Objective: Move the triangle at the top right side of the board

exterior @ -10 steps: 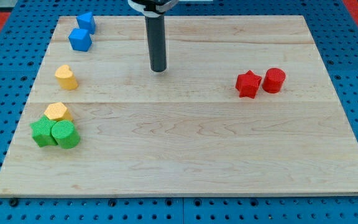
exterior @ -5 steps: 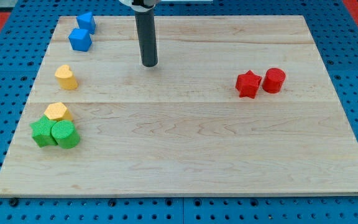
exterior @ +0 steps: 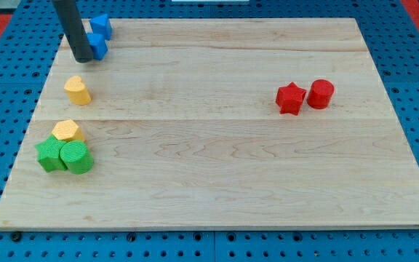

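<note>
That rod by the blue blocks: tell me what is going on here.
My tip sits at the board's top left, right against the lower blue block, partly hiding it. The second blue block lies just above. No block is at the top right. The yellow, green and red blocks lie apart from the tip.

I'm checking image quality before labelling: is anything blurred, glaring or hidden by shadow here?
Camera view: even, soft lighting with no glare on the wooden board; blocks look sharp, casting only faint shadows; my tip looks slightly soft-edged and covers part of the lower blue block.
</note>
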`<state>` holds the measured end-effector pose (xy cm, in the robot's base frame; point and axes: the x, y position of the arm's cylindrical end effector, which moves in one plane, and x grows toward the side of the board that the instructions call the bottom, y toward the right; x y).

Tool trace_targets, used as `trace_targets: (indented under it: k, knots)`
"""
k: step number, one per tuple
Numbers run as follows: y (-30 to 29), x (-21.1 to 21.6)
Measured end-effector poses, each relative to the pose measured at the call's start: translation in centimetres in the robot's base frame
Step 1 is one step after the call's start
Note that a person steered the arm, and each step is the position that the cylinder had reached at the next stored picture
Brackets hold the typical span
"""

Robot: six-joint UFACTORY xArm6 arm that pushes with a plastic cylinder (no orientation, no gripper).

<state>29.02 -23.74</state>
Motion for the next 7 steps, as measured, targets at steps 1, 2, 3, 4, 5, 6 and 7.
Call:
trace_targets:
  k: [1, 2, 3, 4, 5, 6, 7]
  knots:
    - [-3.2, -2.2]
    - [-5.6, -4.4]
    - [-6.6, -5.6]
    - [0.7, -5.8]
    - [0.7, -7.6]
    - [-2.2, -9.8]
    - [1.7, -8.9]
